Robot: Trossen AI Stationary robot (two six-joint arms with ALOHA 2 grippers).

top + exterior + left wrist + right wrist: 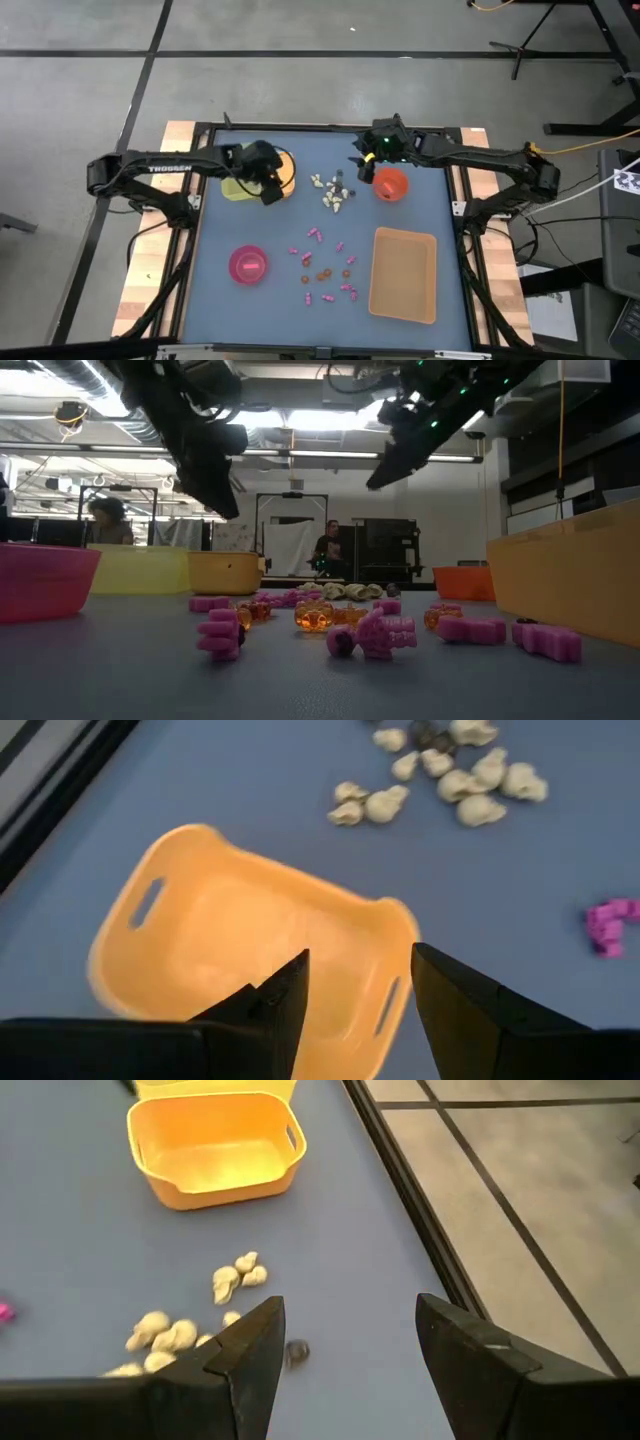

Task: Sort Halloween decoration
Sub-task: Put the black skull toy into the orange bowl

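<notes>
Cream-white trinkets (331,193) lie in a cluster at the table's far middle, with dark grey ones (341,184) beside them. Magenta-pink (315,236) and orange-brown (322,273) trinkets lie scattered nearer the front. My left gripper (272,192) is open and empty above the orange tray (240,950). My right gripper (362,168) is open and empty above the table at the far side, next to the red bowl (391,184). A dark grey trinket (296,1350) lies below the right fingers, untouched.
A yellow-green tray (236,188) sits left of the orange tray (284,170). A pink bowl (248,265) stands at the front left, a tan tray (404,273) at the front right. People show in the room beyond the table (328,548).
</notes>
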